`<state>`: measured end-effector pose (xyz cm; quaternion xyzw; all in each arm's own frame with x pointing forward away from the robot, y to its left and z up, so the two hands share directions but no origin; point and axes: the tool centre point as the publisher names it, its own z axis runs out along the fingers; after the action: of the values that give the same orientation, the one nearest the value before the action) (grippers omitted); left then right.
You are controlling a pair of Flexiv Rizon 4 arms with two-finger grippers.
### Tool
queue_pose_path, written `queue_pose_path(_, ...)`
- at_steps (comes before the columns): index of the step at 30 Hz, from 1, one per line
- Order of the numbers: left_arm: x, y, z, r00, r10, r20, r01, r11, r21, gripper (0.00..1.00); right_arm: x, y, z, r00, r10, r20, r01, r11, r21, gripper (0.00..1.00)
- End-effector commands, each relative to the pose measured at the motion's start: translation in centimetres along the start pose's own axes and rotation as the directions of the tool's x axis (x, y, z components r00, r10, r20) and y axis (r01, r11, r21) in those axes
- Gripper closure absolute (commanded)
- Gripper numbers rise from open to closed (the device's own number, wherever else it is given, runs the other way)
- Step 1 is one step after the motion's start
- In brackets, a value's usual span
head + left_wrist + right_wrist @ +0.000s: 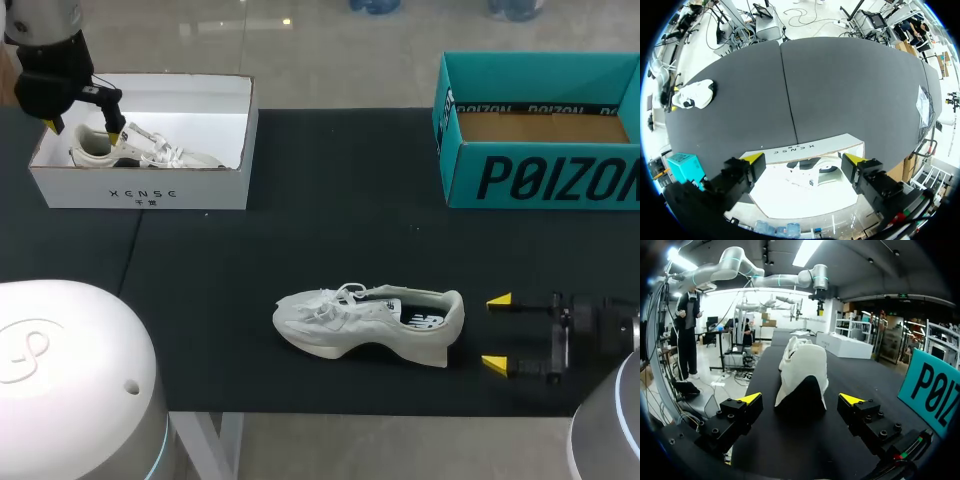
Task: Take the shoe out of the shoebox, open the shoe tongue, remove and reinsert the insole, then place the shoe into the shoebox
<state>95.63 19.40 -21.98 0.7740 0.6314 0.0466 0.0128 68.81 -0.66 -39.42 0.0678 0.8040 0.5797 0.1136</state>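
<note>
A white sneaker (370, 322) stands upright on the black table, toe to the left and heel to the right. My right gripper (497, 332) stands open just right of the heel, level with the table. In the right wrist view the heel (802, 375) is straight ahead of the open right gripper (800, 400), not between the fingers. My left gripper (84, 130) hangs open over the white shoebox (140, 185) at the far left, which holds a second white shoe (145, 150). The left wrist view looks down past the open left gripper (803, 159) at that shoe (810, 175).
An open teal shoebox (540, 130) stands at the far right, with brown cardboard showing inside; it also shows in the right wrist view (932, 390). The black mat (330, 200) lies between the two boxes.
</note>
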Motion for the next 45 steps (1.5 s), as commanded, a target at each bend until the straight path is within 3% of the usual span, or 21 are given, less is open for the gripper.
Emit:
queue_pose_path(1, 0.0, -0.1, 0.0, 1.0, 0.001, -0.001, -0.001, 1.0, -0.002, 0.0, -1.5, -0.7, 1.7, 1.0, 0.002, -0.025, -0.002, 1.0, -0.005, 0.0)
queue_pose_path(9, 0.0, -0.1, 0.0, 1.0, 0.001, -0.001, -0.001, 1.0, -0.002, 0.0, -2.2, -0.8, 2.8, 0.999, 0.0, -0.044, -0.001, 1.0, -0.016, 0.0)
queue_pose_path(22, 0.0, -0.1, 0.0, 1.0, 0.001, -0.001, -0.001, 1.0, -0.002, 0.0, -0.7, -1.5, 5.3, 0.997, 0.012, -0.075, -0.015, 0.999, -0.044, 0.0)
queue_pose_path(45, 0.0, -0.1, 0.0, 1.0, 0.001, -0.001, -0.001, 1.0, -0.002, 0.0, -2.2, -1.4, 7.1, 0.994, 0.01, -0.108, -0.017, 0.998, -0.063, 0.0)
